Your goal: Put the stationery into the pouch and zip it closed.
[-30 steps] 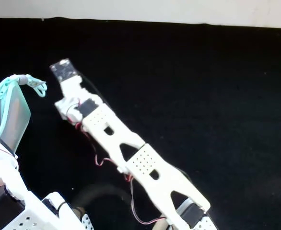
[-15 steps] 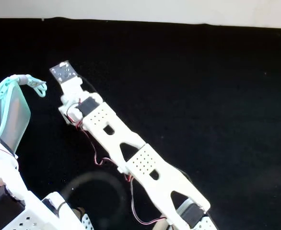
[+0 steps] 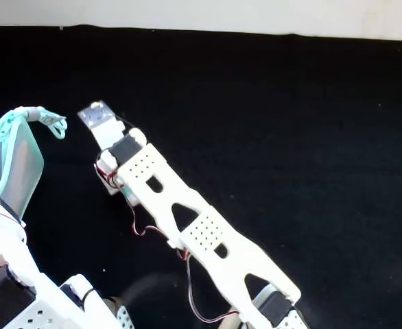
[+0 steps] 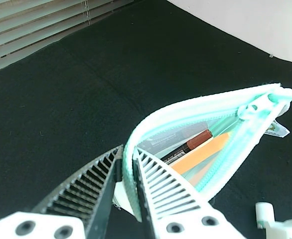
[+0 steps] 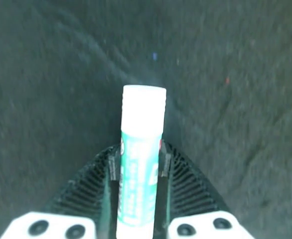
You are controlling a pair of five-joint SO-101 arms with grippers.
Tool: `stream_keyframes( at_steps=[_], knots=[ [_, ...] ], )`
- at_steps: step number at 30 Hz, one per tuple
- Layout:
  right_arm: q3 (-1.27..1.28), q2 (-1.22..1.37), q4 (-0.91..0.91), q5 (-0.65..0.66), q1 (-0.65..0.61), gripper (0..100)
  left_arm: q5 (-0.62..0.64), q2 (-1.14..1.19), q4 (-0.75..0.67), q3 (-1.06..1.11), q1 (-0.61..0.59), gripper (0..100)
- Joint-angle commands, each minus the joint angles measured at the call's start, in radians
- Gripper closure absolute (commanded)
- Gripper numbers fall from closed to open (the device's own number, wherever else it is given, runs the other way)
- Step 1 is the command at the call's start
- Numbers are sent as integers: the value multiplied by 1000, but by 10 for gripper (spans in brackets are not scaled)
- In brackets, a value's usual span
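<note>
A mint-green pouch (image 3: 12, 161) with clear sides stands held up at the table's left, its zipper open. My left gripper (image 4: 128, 169) is shut on the pouch's rim (image 4: 186, 112). Inside lie a brown-capped marker (image 4: 193, 141) and an orange pen (image 4: 206, 152). The zipper pull (image 3: 53, 123) hangs at the pouch's far end. My right gripper (image 5: 138, 154) is shut on a white and teal glue stick (image 5: 142, 144), which points out past the fingertips over the black cloth. In the high view the right arm (image 3: 187, 219) stretches toward the pouch, its wrist a short way right of the pull.
The black cloth (image 3: 290, 137) covers the table, bare to the right and behind the arms. A pale wall edge (image 3: 256, 17) runs along the back. Window blinds (image 4: 31, 25) show beyond the cloth in the left wrist view.
The right arm's wrist has turned and drawn slightly back toward the near side, its gripper closing on the glue stick. The left arm and the pouch have not moved.
</note>
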Motion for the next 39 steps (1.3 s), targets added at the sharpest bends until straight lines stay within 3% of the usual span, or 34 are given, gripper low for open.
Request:
stream_keyframes(
  at_steps=[1,7,16,26,39],
  knots=[
    [-2,-10,93,14,2,993,-2,-10,-17,-4,-5,993],
    [-30,-27,91,14,68,993,-2,-10,-17,-4,8,993],
    [-180,-153,91,6,216,993,2,-12,-17,-12,194,993],
    [-183,-381,88,-17,355,993,57,-10,-15,-87,371,993],
    [-185,-694,90,-37,444,993,58,-2,21,-94,587,993]
  ],
)
